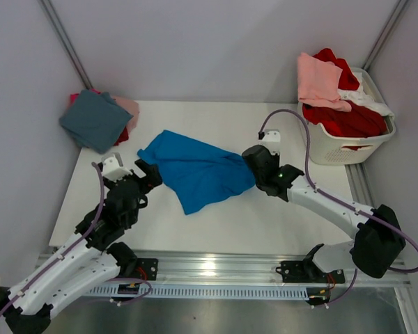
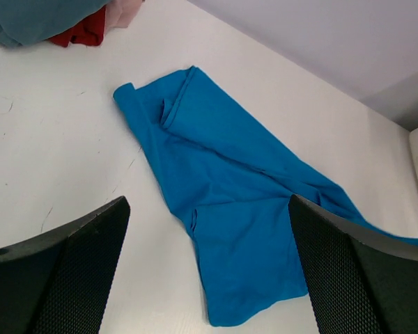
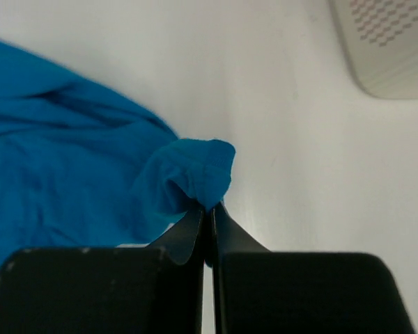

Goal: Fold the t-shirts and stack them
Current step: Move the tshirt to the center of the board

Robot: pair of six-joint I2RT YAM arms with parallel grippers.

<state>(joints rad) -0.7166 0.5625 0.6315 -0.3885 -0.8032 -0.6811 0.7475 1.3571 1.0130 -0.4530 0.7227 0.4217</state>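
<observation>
A bright blue t-shirt (image 1: pixel 195 169) lies crumpled across the middle of the white table (image 1: pixel 265 223). It also shows in the left wrist view (image 2: pixel 230 202) and in the right wrist view (image 3: pixel 70 181). My right gripper (image 1: pixel 253 165) is shut on the shirt's right end; in its wrist view the gripper (image 3: pixel 210 209) pinches a bunched fold. My left gripper (image 1: pixel 152 174) is open and empty beside the shirt's left edge, with its fingers (image 2: pixel 63 278) wide apart above the cloth. A folded teal t-shirt (image 1: pixel 95 120) tops a stack with red and pink ones at the back left.
A white slatted basket (image 1: pixel 348 142) at the back right holds pink (image 1: pixel 319 80), red (image 1: pixel 345 118) and white shirts. Its corner shows in the right wrist view (image 3: pixel 390 49). Grey walls close the back and sides. A metal rail (image 1: pixel 216 268) runs along the near edge.
</observation>
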